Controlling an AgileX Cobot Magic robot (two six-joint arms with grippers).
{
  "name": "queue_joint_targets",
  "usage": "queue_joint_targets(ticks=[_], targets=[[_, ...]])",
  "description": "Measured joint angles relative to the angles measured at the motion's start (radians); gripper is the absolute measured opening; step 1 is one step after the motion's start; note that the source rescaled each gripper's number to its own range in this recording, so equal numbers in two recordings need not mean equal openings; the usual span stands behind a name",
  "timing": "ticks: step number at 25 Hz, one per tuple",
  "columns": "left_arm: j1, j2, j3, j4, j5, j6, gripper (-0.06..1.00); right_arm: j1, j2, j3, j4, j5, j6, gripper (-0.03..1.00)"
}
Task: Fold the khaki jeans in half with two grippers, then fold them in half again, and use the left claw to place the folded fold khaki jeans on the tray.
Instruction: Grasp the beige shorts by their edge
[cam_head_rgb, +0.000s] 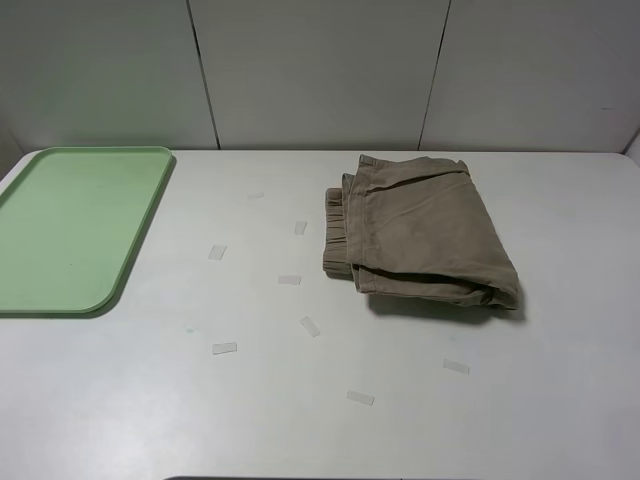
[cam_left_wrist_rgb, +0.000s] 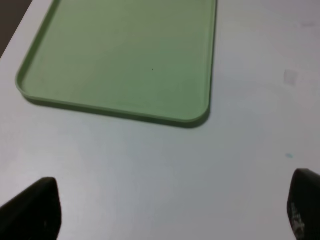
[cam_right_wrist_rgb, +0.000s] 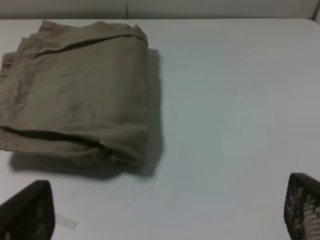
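The khaki shorts (cam_head_rgb: 420, 230) lie on the table (cam_head_rgb: 300, 430) as a thick, layered bundle, so by my reading the folding is done, or close to it, and what is left is the carry to the tray (cam_head_rgb: 70, 230). That carry belongs to the left gripper (cam_left_wrist_rgb: 167, 210). Its jaws stand wide apart with nothing between them. It faces the tray (cam_left_wrist_rgb: 125, 55), which sits just ahead of it, and the shorts do not show in its wrist view at all. They must be well off to its inner side, towards the other arm. The right gripper (cam_right_wrist_rgb: 165, 210) is also spread wide and empty, and it has the shorts (cam_right_wrist_rgb: 75, 90) close ahead of it and a little to one side, so it is the nearer of the two. In the high view the bundle is nearly square, slightly longer across the table, with the gathered waistband edge turned towards the tray and the fat folded edge along the right side, away from it. The left gripper would therefore need to swing away from the tray, cross the scattered tape scraps (cam_head_rgb: 309, 326) and meet the waistband edge first. The loose layers there could separate if it pinches only the top one.
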Motion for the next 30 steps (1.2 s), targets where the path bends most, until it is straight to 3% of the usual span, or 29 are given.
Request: queue_joint_targets(ticks=[30], targets=[[0.000,0.000,0.000,0.000,0.000,0.000,0.89,-0.002,0.000,0.000,0.000,0.000,-0.002,1.00]])
